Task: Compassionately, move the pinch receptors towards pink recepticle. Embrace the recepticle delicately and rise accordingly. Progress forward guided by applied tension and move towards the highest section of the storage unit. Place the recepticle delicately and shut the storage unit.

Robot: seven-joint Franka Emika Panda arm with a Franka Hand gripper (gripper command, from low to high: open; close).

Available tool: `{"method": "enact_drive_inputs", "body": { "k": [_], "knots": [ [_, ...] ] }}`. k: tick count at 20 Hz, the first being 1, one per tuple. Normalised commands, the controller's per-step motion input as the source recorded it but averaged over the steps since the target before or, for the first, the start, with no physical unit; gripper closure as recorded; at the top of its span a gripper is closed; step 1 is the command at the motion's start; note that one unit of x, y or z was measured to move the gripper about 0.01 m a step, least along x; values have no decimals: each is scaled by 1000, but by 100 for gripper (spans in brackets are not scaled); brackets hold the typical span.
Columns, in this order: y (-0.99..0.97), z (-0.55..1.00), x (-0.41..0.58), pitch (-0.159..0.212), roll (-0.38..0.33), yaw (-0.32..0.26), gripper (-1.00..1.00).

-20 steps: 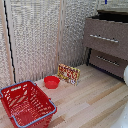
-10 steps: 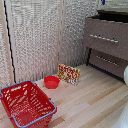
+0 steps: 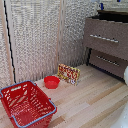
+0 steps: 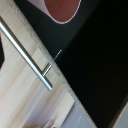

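Exterior view, from its left to its right. A red wire-sided basket (image 3: 27,104) with a blue rim stands on the pale wooden floor (image 3: 92,102) at the near left. Just beyond it sits a low red bowl (image 3: 51,82), and beside that a small patterned box (image 3: 68,74) leans upright near the woven screen wall (image 3: 40,37). Toward the far right stands the storage unit (image 3: 106,42), a dark brown dresser. Its highest section (image 3: 105,35) is pulled out, the interior showing as a dark gap above the front panel with its silver bar handle (image 3: 104,38); a lower drawer (image 3: 107,62) sits closed beneath. A white curved part of the arm (image 3: 125,75) enters at the right edge.

Wrist view. The pink recepticle (image 4: 61,9) lies inside the dark cavity of the open drawer, its open mouth facing the camera. The silver handle and light wood floor appear alongside. The pinch receptors appear in neither view, so whether the fingers are apart or together cannot be told.
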Motion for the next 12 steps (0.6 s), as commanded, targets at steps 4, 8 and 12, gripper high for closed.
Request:
{"method": "enact_drive_inputs", "body": {
  "k": [4, 8, 12],
  "knots": [
    [154, -173, -107, 173, -339, 136, -100],
    [201, -151, -130, 179, -341, 116, -100],
    [238, -188, -169, 169, -337, 100, -100]
  ]
}}
